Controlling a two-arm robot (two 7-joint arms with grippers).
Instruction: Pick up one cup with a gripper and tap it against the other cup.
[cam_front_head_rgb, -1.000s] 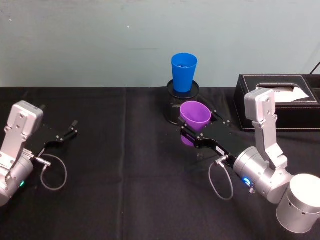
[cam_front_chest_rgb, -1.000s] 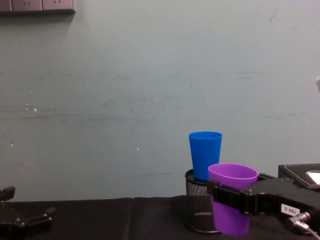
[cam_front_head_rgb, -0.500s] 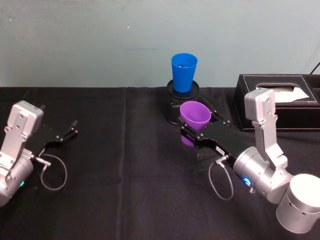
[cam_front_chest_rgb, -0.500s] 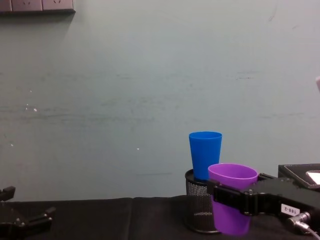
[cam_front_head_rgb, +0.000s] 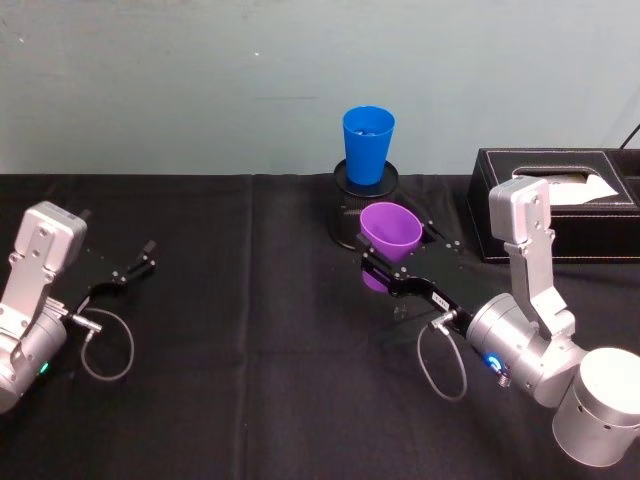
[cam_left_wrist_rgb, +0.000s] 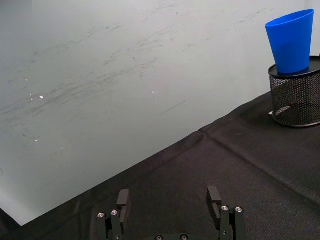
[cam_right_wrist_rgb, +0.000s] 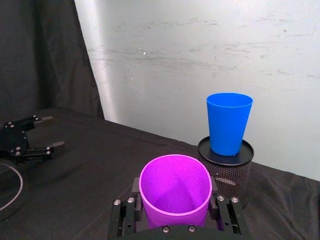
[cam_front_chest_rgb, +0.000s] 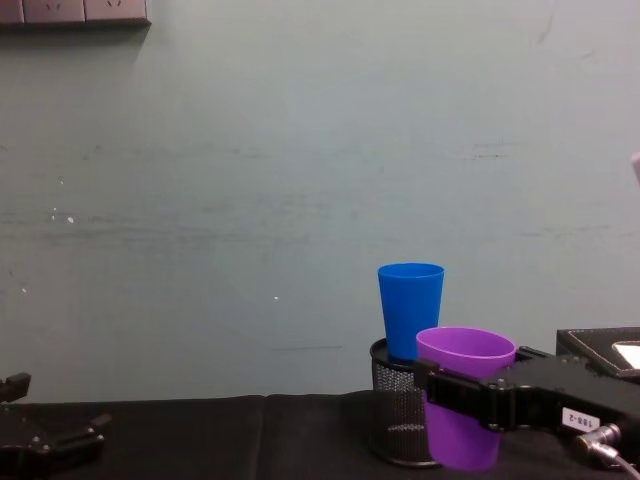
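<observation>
- The right gripper (cam_front_head_rgb: 388, 268) is clamping the purple cup (cam_front_head_rgb: 390, 232) around its upper body, holding it upright with the mouth up.
- The blue cup (cam_front_head_rgb: 367, 145) is standing upright on the mesh pen holder (cam_front_head_rgb: 348, 205), ahead of the held cup and higher, near it but apart.
- The right arm is the nearer one. The left gripper (cam_left_wrist_rgb: 168, 200) is sitting well apart on the left, fingers spread and empty.
- The chest view is showing the height offset, with the purple rim level with the blue cup's lower part. The head view is showing the gap in depth.
</observation>
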